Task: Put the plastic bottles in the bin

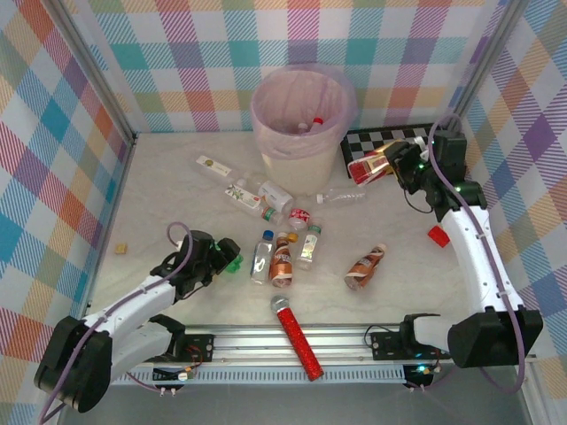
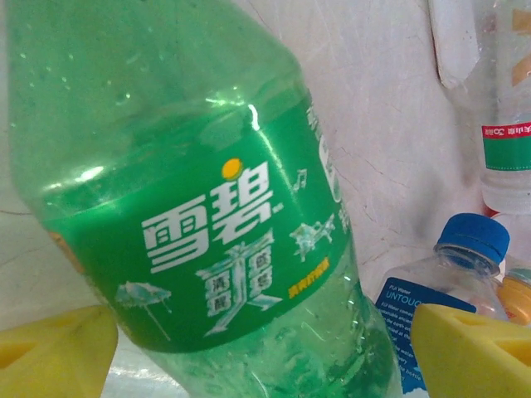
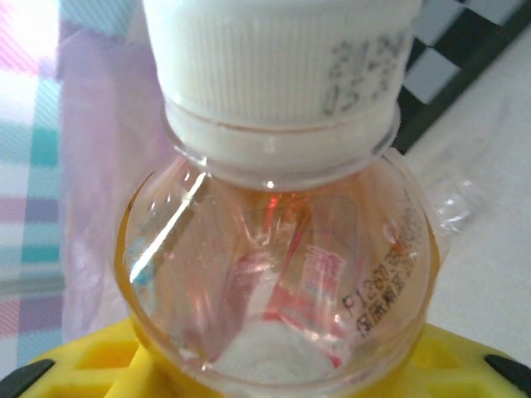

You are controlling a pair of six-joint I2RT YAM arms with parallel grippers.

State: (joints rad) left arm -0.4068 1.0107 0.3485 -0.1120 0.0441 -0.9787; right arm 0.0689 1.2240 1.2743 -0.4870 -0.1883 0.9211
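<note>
Red-label bottle (image 1: 370,166) clamped in raised right gripper (image 1: 396,164); left gripper (image 1: 221,261) low, spread around green bottle (image 2: 207,207)

Yellow fingers (image 2: 58,348); green bottle (image 2: 191,207); amber bottle (image 3: 274,274), white cap (image 3: 282,58); cream bin (image 1: 299,164), pink liner (image 1: 266,106); black-white checkerboard (image 1: 381,140); red glittery microphone (image 1: 299,343).

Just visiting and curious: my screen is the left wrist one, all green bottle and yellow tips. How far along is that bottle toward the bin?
Observer: From the top camera, the green bottle is low at the near left of the table, between the left fingers. The bin stands at the far wall.
Visitor: Is the other arm idle?
Observer: No. The right fingers hold a red-labelled bottle up beside the bin.
Visitor: Anything inside the bin?
Observer: A bottle with a red cap lies in it.
</note>
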